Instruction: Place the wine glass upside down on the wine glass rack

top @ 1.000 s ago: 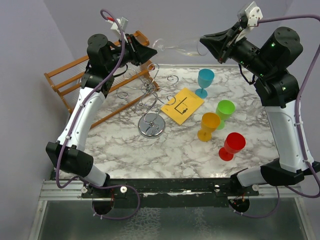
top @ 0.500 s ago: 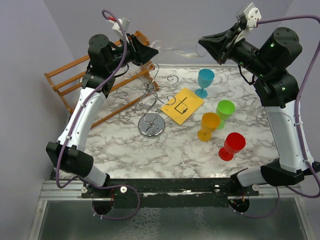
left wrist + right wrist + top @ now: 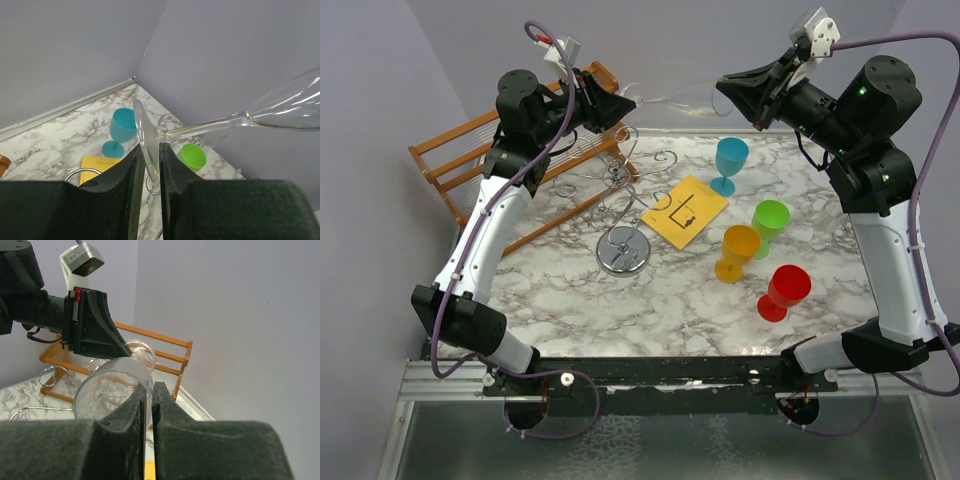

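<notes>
A clear wine glass (image 3: 675, 97) lies level in the air above the back of the table, held by the rim only. My left gripper (image 3: 628, 103) is slightly open around its round foot (image 3: 142, 131), which stands edge-on between the pads. The stem (image 3: 210, 125) and bowl (image 3: 295, 97) run off to the right. My right gripper (image 3: 720, 88) is shut on the rim of the bowl (image 3: 107, 390), with the left gripper (image 3: 100, 335) beyond it. The chrome wine glass rack (image 3: 620, 190) stands below on its round base (image 3: 623, 250), and its loops show in the right wrist view (image 3: 50, 375).
An orange-brown wooden shelf rack (image 3: 510, 170) lies at the back left. A yellow card (image 3: 685, 212) lies beside the chrome rack. Blue (image 3: 730, 160), green (image 3: 770, 220), orange (image 3: 738, 250) and red (image 3: 785, 290) plastic goblets stand upright on the right half of the marble table.
My left gripper has stayed at the glass's foot. My right gripper and the glass have barely moved.
</notes>
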You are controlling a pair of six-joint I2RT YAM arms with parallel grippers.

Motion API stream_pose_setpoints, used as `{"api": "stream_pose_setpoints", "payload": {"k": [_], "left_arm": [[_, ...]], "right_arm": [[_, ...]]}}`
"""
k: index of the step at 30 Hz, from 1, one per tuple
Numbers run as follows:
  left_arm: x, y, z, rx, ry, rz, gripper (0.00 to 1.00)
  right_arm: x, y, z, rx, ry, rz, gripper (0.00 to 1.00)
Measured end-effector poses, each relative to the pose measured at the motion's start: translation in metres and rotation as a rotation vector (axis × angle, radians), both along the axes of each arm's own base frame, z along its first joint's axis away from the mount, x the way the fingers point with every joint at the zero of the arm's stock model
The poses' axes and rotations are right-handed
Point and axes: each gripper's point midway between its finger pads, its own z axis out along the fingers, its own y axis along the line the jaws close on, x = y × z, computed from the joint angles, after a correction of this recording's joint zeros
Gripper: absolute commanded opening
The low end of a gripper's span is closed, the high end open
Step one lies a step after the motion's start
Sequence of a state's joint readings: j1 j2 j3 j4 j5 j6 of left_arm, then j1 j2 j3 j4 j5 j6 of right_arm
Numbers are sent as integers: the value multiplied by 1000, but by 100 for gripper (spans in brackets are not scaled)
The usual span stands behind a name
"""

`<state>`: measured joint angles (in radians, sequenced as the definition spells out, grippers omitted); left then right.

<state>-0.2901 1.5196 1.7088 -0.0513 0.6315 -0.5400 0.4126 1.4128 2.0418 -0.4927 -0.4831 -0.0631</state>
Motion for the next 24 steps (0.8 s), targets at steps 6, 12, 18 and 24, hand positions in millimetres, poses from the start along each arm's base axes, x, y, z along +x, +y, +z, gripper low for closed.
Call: {"api": "stream_pose_setpoints", "payload": {"k": [6,12,18,24], "left_arm": [[-3,3,0,13,-3,12,12],[-6,5,3,11,-1,19,0],[-7,15,8,12,-16,43,0],[-5,55,26,31,-92,137,0]], "right_arm": [[1,-1,-2,-8,-5,-5,1],[1,-1,-5,-18,-8,-9,1],[3,-5,-10,-35,-11,-32,30],[7,-9,-18,-61,-17,-62,62]]}}
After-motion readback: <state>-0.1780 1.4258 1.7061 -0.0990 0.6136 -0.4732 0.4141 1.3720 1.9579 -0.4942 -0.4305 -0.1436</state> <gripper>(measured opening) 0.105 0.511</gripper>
